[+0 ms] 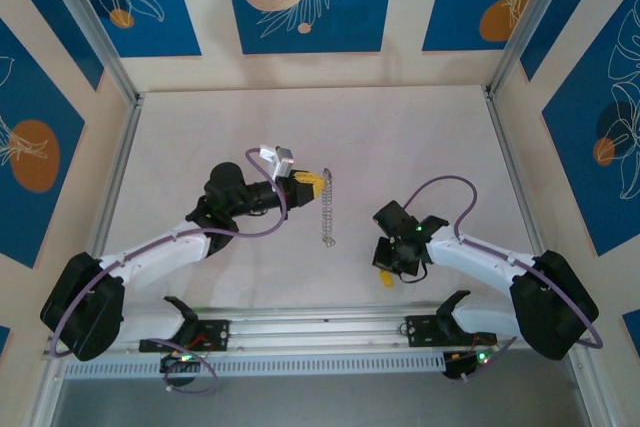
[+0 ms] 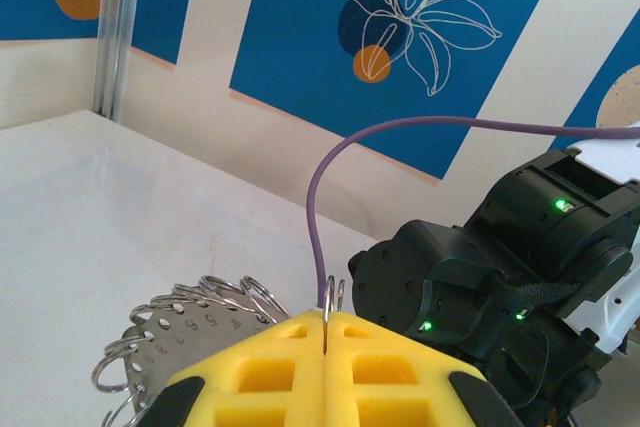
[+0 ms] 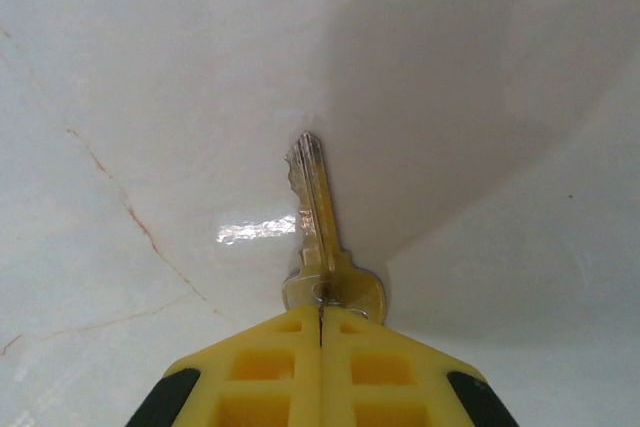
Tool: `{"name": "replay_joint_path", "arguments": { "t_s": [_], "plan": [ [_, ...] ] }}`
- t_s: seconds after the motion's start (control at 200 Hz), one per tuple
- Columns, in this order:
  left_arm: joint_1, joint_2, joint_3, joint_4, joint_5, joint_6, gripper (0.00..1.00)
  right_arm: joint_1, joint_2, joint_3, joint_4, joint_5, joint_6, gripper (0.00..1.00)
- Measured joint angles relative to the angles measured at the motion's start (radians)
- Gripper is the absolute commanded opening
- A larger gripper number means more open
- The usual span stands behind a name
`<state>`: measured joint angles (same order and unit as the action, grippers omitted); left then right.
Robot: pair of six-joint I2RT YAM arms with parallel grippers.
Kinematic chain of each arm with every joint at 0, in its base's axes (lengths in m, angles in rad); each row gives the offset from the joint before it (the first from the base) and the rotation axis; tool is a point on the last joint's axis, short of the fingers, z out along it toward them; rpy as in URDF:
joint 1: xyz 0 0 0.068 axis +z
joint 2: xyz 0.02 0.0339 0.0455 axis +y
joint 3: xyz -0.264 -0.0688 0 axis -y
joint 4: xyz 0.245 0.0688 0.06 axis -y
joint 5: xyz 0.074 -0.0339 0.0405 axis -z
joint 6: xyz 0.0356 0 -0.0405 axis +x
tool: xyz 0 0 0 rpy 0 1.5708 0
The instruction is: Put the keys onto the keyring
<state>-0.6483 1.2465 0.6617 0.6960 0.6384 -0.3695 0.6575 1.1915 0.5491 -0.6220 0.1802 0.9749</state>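
The brass key [image 3: 318, 217] is pinched by its head between the pressed-together yellow fingers [image 3: 262, 372] of the right gripper [image 3: 320, 332]. Its toothed blade points straight out from the fingertips, close over the white tabletop [image 3: 120, 77].

In the overhead view the right gripper [image 1: 386, 275] is tipped down toward the near right part of the tabletop [image 1: 420, 127], with its forearm coming in from the right.

The left gripper [image 1: 308, 182] reaches toward the middle and points right, at the top end of a chain of split rings [image 1: 327, 212] hanging straight down above the surface.

The left wrist camera gives the detail. The left gripper [image 2: 327, 332] has its fingers [image 2: 385, 372] shut on the thin wire of a keyring [image 2: 336, 297]. More rings and a perforated, numbered metal tag [image 2: 185, 332] fan out to the left. The right arm's black wrist [image 2: 500, 277] sits beyond.
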Motion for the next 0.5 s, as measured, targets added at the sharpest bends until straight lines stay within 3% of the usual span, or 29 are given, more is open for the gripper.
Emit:
{"name": "replay_joint_path", "arguments": {
  "t_s": [0.255,0.5],
  "plan": [
    [0.000,0.005,0.001,0.002,0.015,-0.007,0.00,-0.103,-0.219,0.047,0.020,-0.067,-0.100,0.00],
    [0.000,0.018,0.025,-0.003,0.017,-0.001,0.00,-0.257,-0.350,0.090,0.282,-0.325,-0.257,0.00]
  ]
}}
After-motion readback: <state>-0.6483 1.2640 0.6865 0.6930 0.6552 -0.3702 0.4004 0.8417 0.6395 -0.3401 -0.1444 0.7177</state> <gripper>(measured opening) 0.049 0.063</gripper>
